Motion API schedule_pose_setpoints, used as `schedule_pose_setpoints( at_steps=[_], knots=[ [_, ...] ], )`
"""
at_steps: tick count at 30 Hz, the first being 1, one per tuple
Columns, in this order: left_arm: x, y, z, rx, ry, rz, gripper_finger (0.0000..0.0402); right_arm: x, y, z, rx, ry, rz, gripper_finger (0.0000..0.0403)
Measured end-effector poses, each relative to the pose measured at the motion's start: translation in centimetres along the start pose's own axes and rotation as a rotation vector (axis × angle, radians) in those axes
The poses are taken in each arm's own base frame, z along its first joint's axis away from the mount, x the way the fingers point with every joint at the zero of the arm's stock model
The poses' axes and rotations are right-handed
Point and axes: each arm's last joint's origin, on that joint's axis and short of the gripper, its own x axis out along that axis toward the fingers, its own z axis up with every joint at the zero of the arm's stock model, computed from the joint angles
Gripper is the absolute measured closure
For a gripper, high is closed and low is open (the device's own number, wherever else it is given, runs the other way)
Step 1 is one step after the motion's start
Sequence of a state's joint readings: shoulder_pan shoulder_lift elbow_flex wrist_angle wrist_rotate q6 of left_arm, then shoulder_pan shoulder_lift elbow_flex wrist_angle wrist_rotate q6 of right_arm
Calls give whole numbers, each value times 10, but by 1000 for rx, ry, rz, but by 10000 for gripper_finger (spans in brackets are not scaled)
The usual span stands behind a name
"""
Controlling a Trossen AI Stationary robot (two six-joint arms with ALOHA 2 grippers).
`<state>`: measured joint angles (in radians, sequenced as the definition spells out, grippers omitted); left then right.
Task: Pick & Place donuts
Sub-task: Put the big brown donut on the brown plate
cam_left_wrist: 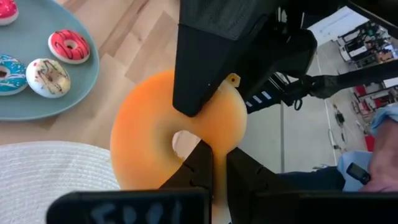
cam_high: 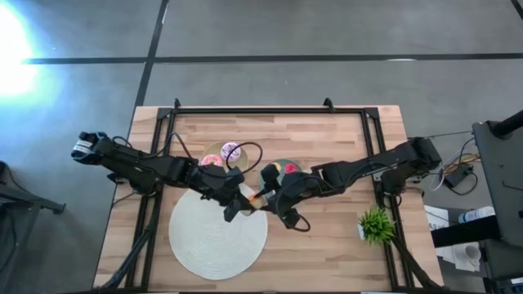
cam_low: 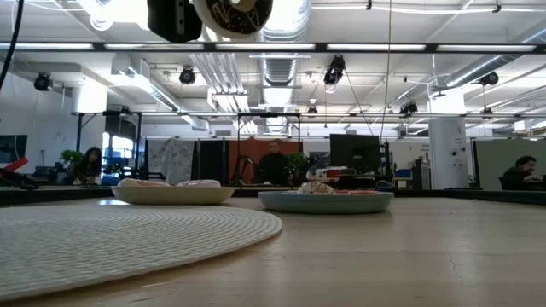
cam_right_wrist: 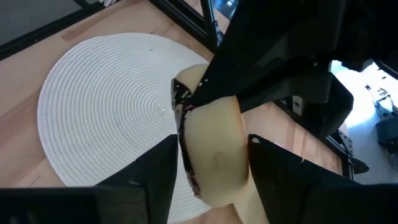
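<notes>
Mid handover above the table (cam_high: 327, 139), between the mat (cam_high: 216, 233) and teal plate (cam_high: 282, 170); left gripper (cam_high: 239, 204) fingers clamped shut on donut (cam_left_wrist: 177, 140); right gripper (cam_high: 276, 206) fingers spread wide around same donut; next: right close firmly, left release.

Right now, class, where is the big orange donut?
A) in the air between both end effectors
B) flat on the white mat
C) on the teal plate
A: the left end effector pinches the donut, with the right end effector at it, above the table.
</notes>
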<state>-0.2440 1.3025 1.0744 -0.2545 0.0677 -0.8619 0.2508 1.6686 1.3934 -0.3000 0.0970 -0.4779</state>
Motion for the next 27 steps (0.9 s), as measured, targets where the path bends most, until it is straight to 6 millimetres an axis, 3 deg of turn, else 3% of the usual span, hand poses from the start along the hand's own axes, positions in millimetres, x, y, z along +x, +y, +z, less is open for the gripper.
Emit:
schedule_pose_setpoints(
  at_steps=[5, 10, 14, 17, 22, 27],
  knots=[
    [0, 0, 0, 1, -5, 5, 401, 6, -2, -2, 71, 4, 15, 247],
    [0, 3, -1, -6, -34, 65, 392, 7, -10, -8, 167, 7, 40, 321],
    [-1, 8, -1, -21, -81, 161, 351, 8, -18, -15, 234, 39, 31, 372],
    [-6, 11, -3, -19, -101, 243, 310, 9, -24, -21, 300, 63, 30, 385],
    [-30, 9, -11, 27, -161, 477, 252, 11, -42, -40, 517, 98, 16, 377],
    [-67, -16, -24, 73, -413, 599, 238, 24, -75, -68, 842, 91, -26, 376]
  ],
)
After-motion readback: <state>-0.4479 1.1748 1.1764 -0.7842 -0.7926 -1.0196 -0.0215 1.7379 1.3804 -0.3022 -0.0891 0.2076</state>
